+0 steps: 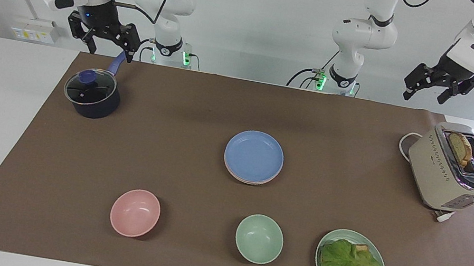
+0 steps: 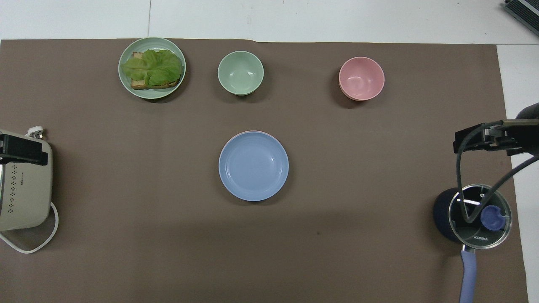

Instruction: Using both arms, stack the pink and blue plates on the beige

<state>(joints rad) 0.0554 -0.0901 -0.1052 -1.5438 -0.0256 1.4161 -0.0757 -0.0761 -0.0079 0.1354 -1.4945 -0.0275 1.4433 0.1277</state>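
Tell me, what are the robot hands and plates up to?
Left hand open, raised above toaster. Right hand open, raised over pot. Blue plate tops stack, pink edge beneath. Nothing blocking.
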